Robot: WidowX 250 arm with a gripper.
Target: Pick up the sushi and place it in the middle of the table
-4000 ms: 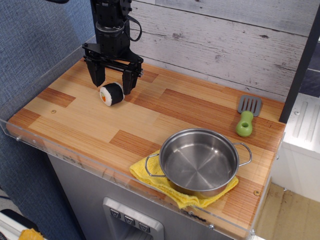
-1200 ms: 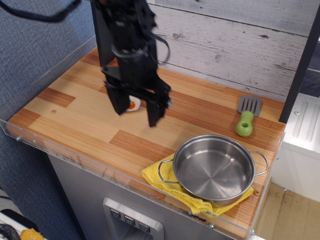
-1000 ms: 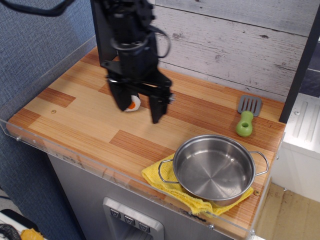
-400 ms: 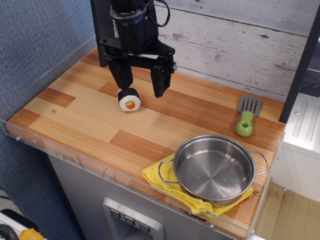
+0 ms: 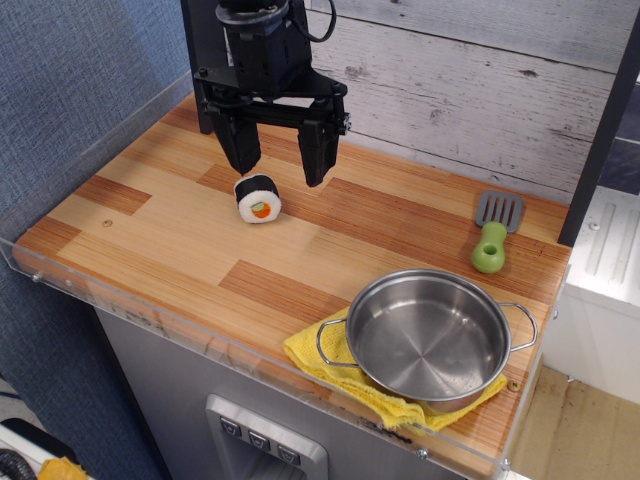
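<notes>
The sushi (image 5: 258,199) is a small maki roll with a black wrap, white rice face and orange-green centre. It rests on the wooden table (image 5: 180,250), left of the table's middle, with its face turned toward the camera. My gripper (image 5: 279,165) hangs just above and behind the sushi. It is open and empty, with one finger to the left of the roll and the other to its right. Nothing is between the fingers.
A steel pot (image 5: 426,331) stands on a yellow cloth (image 5: 330,368) at the front right. A green-handled spatula (image 5: 492,236) lies at the back right. A clear acrylic rim (image 5: 150,322) edges the table. A plank wall stands behind.
The sushi has been carried right from the back left and set down. My gripper has let it go and risen above it. The pot and cloth have shifted right.
</notes>
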